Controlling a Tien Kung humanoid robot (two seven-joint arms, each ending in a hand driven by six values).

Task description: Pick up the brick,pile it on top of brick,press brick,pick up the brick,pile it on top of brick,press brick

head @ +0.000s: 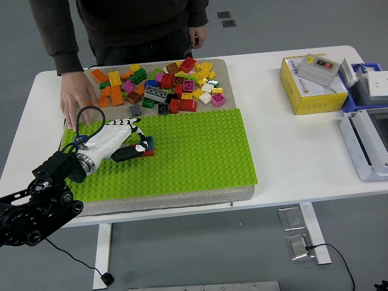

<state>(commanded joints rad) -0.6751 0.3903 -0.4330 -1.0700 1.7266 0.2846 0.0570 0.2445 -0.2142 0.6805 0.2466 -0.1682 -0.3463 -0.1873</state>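
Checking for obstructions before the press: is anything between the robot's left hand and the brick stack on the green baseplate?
Nothing visible: the left hand is already at the brick stack on the green baseplate.

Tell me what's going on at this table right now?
The robot's left hand rests on a small stack of bricks on the green baseplate, fingers on it as if pressing or gripping. A person stands at the far side, one hand flat at the baseplate's far left corner. The loose brick pile lies behind the baseplate. The right arm is out of view.
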